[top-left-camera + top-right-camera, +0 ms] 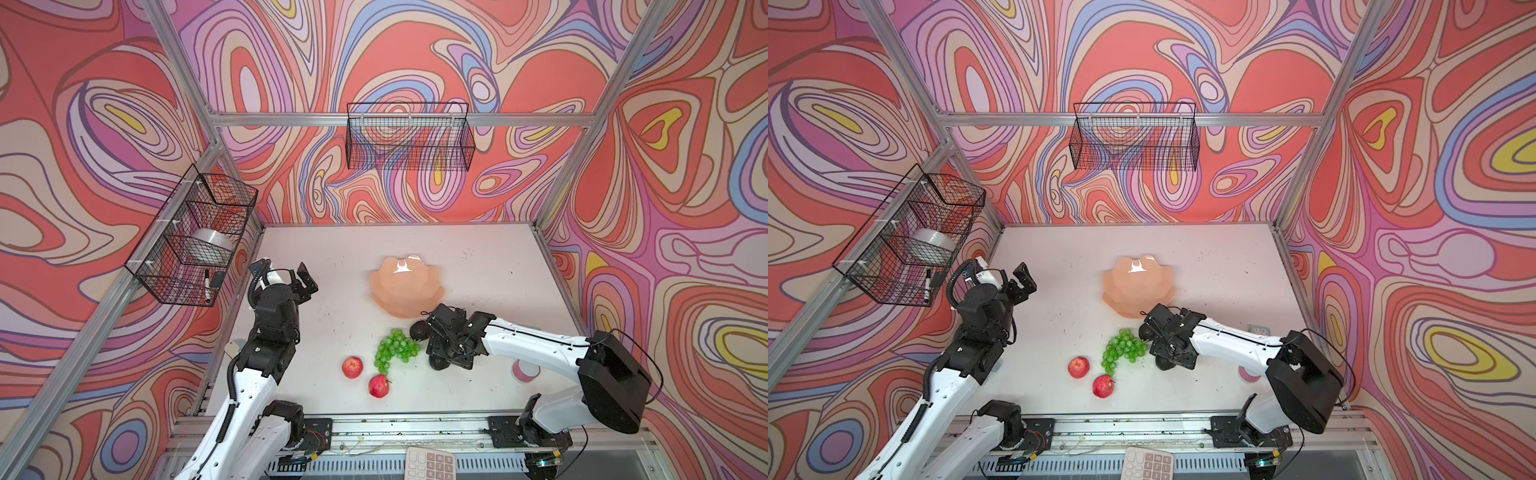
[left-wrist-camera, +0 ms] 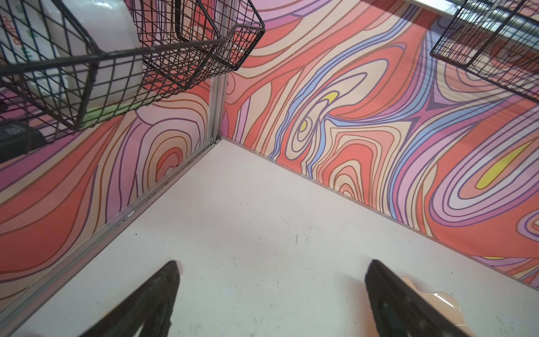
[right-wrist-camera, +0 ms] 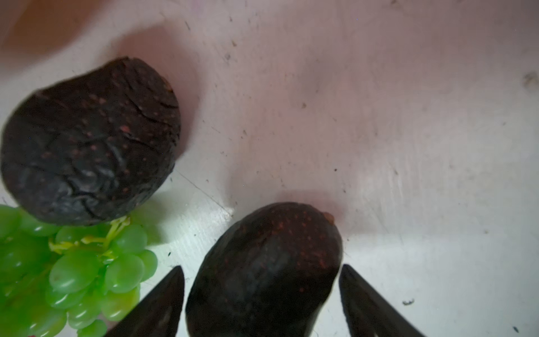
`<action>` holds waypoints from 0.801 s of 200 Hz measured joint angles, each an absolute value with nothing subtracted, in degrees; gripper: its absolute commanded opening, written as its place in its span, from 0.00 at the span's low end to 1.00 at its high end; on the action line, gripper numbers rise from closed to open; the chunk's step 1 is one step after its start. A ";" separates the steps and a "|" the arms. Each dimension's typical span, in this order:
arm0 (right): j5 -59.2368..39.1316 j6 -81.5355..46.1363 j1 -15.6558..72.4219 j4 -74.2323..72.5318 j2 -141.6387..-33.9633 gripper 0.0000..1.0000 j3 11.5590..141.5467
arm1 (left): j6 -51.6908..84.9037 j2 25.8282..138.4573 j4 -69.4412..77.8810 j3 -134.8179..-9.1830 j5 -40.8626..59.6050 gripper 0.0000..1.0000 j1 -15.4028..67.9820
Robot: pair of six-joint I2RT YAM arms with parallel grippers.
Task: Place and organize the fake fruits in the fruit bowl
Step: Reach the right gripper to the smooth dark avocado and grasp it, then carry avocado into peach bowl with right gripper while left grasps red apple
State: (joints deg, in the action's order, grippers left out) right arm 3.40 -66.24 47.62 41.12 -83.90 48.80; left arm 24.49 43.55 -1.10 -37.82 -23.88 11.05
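**Avocado first, bowl empty**

Looked like step one: picking up the first fruit. Found the right gripper (image 3: 262, 267) down at the table (image 1: 324, 324), jaws set either side of the nearer avocado (image 3: 271, 248). Couldn't tell a real squeeze from mere framing, so not calling it a grip. Spotted the left gripper (image 2: 274, 262) parked wide open over bare tabletop, holding nothing.

Counted zero fruits in the fruit bowl (image 1: 405, 291), sitting just beyond the right gripper in both top views. Saw the other avocado (image 3: 90, 140) touching the grapes (image 3: 87, 271), plus one apple (image 1: 352, 367) and a second apple (image 1: 379, 386) near the bunch on the left arm's side.

Figured the next move needed a firm pinch, a clean lift clear of the grapes, then a gentle set-down in the bowl.

Noted dark skin with reddish specks on both egg-shaped avocados, wrinkled and cracked only on the one by the grapes, so probably rollers. Grapes: translucent, plump, on a yellowish stem, likely floppy. Bowl: glossy peach, faceted, scalloped rim.
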 measured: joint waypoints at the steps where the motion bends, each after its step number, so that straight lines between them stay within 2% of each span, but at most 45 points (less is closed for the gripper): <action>1: 3.38 -66.11 47.62 41.08 -83.92 0.74 48.80 | 24.49 43.53 -1.13 -37.82 -23.88 1.00 11.05; 29: 3.73 -66.61 47.62 39.72 -84.23 0.59 48.58 | 25.15 43.13 -1.15 -37.82 -24.10 1.00 11.05; 61: 4.08 -66.87 47.62 39.11 -83.92 0.50 48.10 | 25.67 43.16 -1.76 -37.71 -24.73 1.00 11.05; 105: 7.97 -64.66 47.62 44.38 -81.62 0.47 49.69 | 26.37 43.16 -2.42 -37.71 -25.28 1.00 11.05; 131: 12.67 -60.27 47.51 49.78 -80.62 0.47 58.04 | 27.64 43.16 -3.68 -37.69 -25.61 1.00 11.05; 160: 15.25 -52.86 44.45 49.47 -81.45 0.46 68.23 | 30.28 43.20 -7.05 -37.69 -25.54 1.00 11.05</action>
